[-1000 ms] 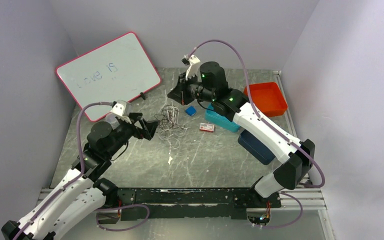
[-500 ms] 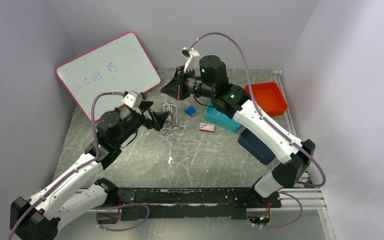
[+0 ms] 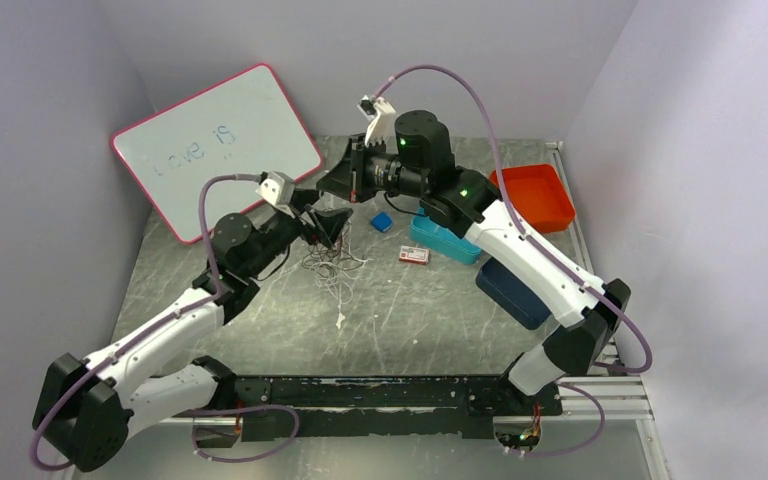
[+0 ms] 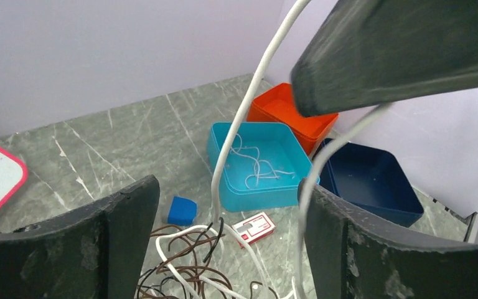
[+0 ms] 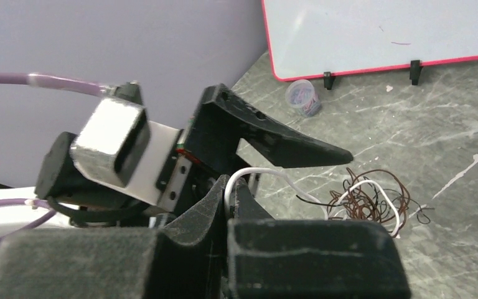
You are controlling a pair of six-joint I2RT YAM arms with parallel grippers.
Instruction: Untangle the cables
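The cables (image 3: 334, 262) lie as a tangle of thin brown, black and white wires on the marble table, also in the left wrist view (image 4: 183, 261) and the right wrist view (image 5: 368, 200). My right gripper (image 3: 338, 186) hangs above the tangle's far side and is shut (image 5: 231, 187) on a white cable (image 5: 267, 172), which rises from the tangle in a loop. My left gripper (image 3: 327, 223) is open just below the right one. Its fingers (image 4: 68, 249) stand wide apart around the raised white cable (image 4: 236, 124) without touching it.
A whiteboard (image 3: 215, 145) leans at the back left, with a small plastic cup (image 5: 302, 96) by its foot. A teal box (image 3: 443, 240), an orange tray (image 3: 532, 195) and a dark blue box (image 3: 512, 290) stand right. A blue block (image 3: 381, 221) and a red-white card (image 3: 414, 254) lie near the tangle.
My left arm has reached forward and to the right, bringing its open gripper up under the right gripper. The right gripper has shifted a little left with the white cable.
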